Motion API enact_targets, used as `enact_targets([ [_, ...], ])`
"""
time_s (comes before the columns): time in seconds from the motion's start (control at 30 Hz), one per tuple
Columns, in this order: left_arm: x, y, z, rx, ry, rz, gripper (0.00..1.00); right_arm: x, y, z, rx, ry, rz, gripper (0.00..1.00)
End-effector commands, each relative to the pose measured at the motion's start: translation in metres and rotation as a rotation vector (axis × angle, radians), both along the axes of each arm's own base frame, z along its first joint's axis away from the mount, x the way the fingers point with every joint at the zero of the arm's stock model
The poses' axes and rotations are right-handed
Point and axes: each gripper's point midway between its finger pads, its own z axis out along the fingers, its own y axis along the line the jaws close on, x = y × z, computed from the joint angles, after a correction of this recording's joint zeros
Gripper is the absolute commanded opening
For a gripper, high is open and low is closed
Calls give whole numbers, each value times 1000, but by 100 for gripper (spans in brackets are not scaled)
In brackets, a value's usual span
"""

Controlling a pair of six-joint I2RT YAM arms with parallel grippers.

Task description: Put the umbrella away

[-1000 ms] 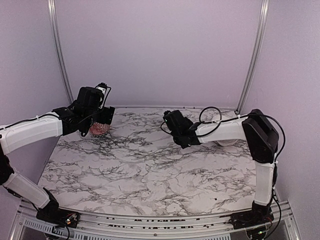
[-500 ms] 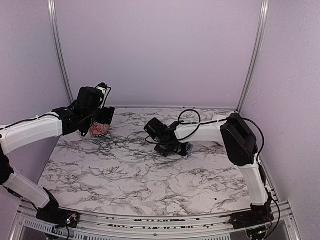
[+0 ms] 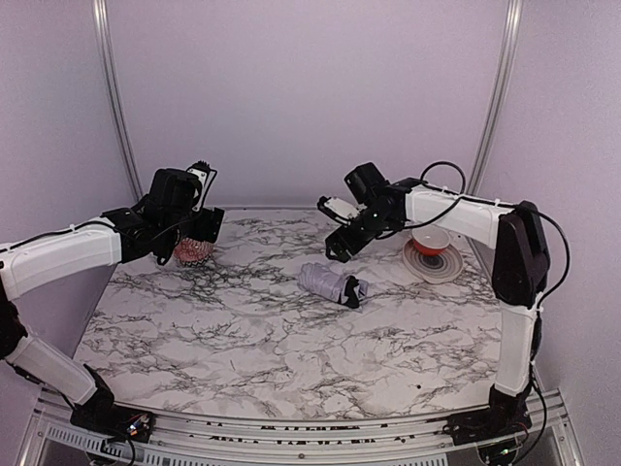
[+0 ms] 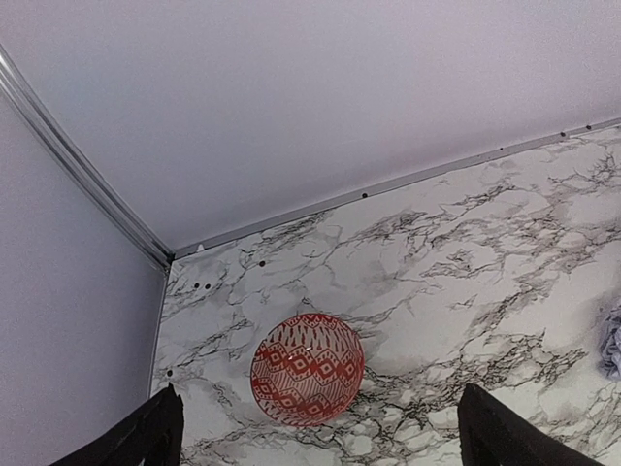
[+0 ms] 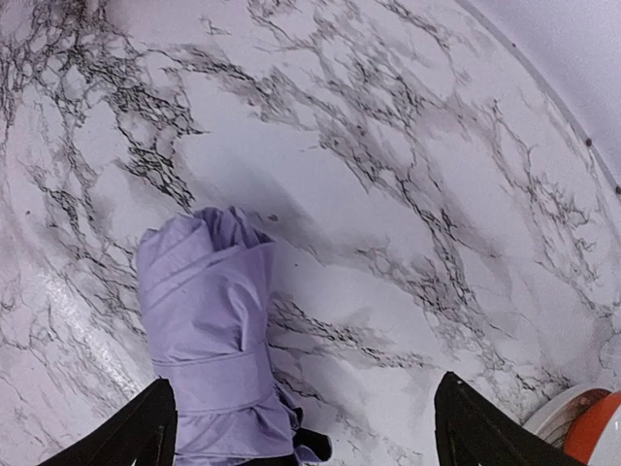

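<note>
The umbrella (image 3: 330, 283) lies folded and strapped on the marble table (image 3: 291, 369), near the middle: lavender fabric with a black end toward the right. My right gripper (image 3: 341, 249) hovers open just behind and above it, touching nothing. In the right wrist view the umbrella (image 5: 209, 340) lies at the lower left, beside the left finger of the gripper (image 5: 306, 432), not between the jaws. My left gripper (image 3: 199, 235) stands open at the far left over a red patterned bowl (image 3: 192, 250). In the left wrist view the gripper (image 4: 320, 442) is empty above that bowl (image 4: 308, 369).
An orange-red bowl (image 3: 430, 242) sits on a white plate (image 3: 437, 266) at the back right, close to the right forearm. Part of that plate (image 5: 553, 413) shows in the right wrist view. Walls and metal posts close in the back and both sides.
The right gripper came down to mid-table, opened and left the umbrella lying there, then rose and drew back a little. The left arm has not moved.
</note>
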Motion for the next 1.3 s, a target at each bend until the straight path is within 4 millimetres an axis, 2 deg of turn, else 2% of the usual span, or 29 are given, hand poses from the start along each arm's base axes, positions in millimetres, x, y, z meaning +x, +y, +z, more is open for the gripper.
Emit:
enact_targets([
  [0.0,-1,-3,1,-8,-7,-19,99,-25,-18,-39,-32,153,96,89],
  [0.13,-1,-5,1,-12,-2,-34,99,-35,-27,-58,-27,234,103,82],
  [0.23,-1,-7,1,-15,-1,-42,99,-50,-25,-64,41,335,107,73],
  [0.43,-2,-7,2,-18,-1,-48,99,-86,-29,-82,98,491,71,63],
  [0.6,-2,-8,3,-22,-2,-53,99,-107,-33,-94,157,596,-45,51],
  [0.77,-3,-8,3,-23,-2,-53,99,-122,-19,-98,360,659,-233,49],
  [0.83,-3,-8,3,-22,-1,-53,99,-114,-7,-88,488,615,-287,49],
  [1.0,-3,-9,4,-31,-1,-59,99,-87,5,-70,691,550,-402,46],
  [1.17,-4,-8,7,-32,-7,-59,99,-75,18,-86,721,576,-435,50],
  [1.27,-4,-7,6,-27,-7,-55,99,-71,16,-82,736,552,-454,54],
])
